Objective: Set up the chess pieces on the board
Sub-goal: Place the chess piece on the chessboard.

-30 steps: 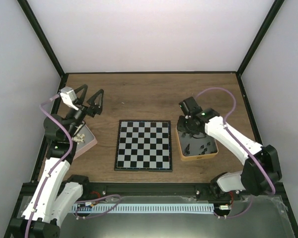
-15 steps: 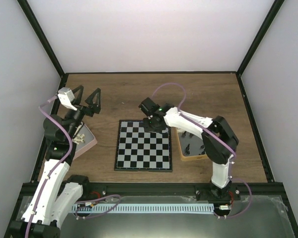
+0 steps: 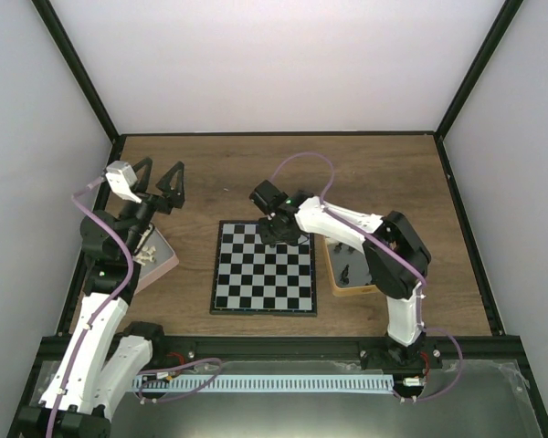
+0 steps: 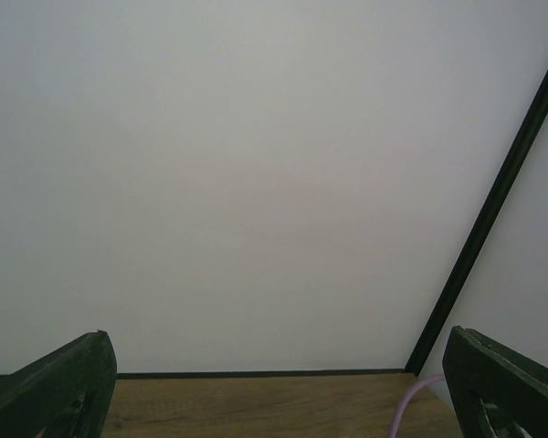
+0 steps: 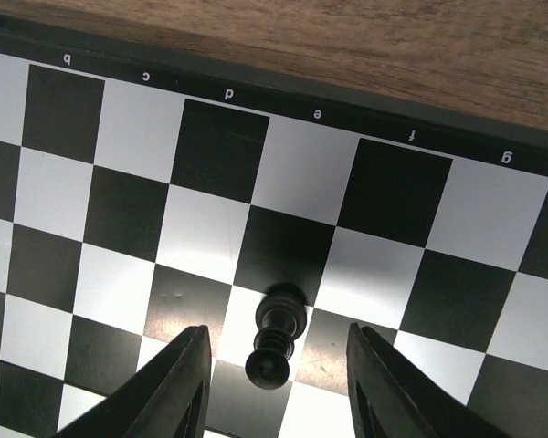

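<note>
R gripper is out over the board, at its far edge, arm stretched across from the right. On the wrist cam we see one black piece btwn the two fingers. There's board showing either side of it, so jaws are part open and not touching it. Nothing held. Piece sits on the board, approx third row in from the lettered rim, around the d/e files. We can't pin the exact square, as its foot is near a corner where dark and pale checks meet. Looks upright, knob toward the cam, but we can't be sure from this angle. On the top cam it's hidden under the wrist.

Over to the L gripper: up high on the left, well apart from the board, pointing at the back wall. Jaws spread very wide, nothing in them. Its wrist cam gives us just wall, a strip of table and the two finger ends in the bottom corners.

More pieces in the tin, just right of the board. They're small dark shapes, partly hidden by the R arm, so we can't count them. Pink tray is left of the board, under the L arm. We can't make out what's in it.
</note>
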